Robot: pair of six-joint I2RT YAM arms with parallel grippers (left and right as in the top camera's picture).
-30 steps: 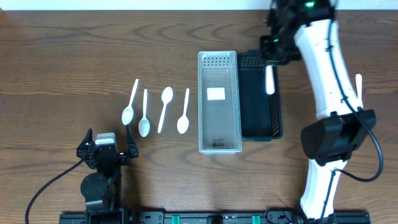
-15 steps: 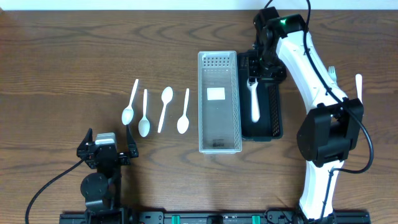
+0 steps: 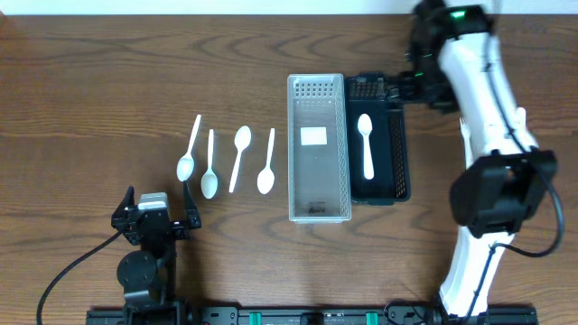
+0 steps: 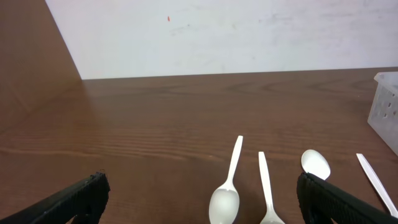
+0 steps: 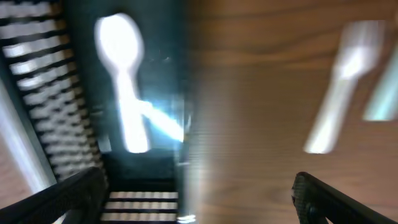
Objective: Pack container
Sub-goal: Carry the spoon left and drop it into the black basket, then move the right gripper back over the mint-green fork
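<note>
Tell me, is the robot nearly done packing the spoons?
Not nearly. Done: one spoon lies in the black bin. In hand: nothing; the right gripper and left gripper are both open. Left: four spoons on the table.

Overhead: fixed high above desk (image 3: pixel 108 72), looks straight down, far enough to take in whole work area; arm bases along lower edge.
Left wrist: low, close to desk, faces level across it toward white wall (image 4: pixel 217 37); left fingers (image 4: pixel 74 198) in lower corners. Shares with overhead: spoons (image 4: pixel 225 202) in row, corner of clear bin (image 4: pixel 387 102) at right edge.
Right wrist: looks steeply down, close over black tray (image 5: pixel 37 93), blurred; right fingers (image 5: pixel 71 193) in lower corners. Shares with overhead: tray, lone spoon (image 5: pixel 121 68) in it.
</note>
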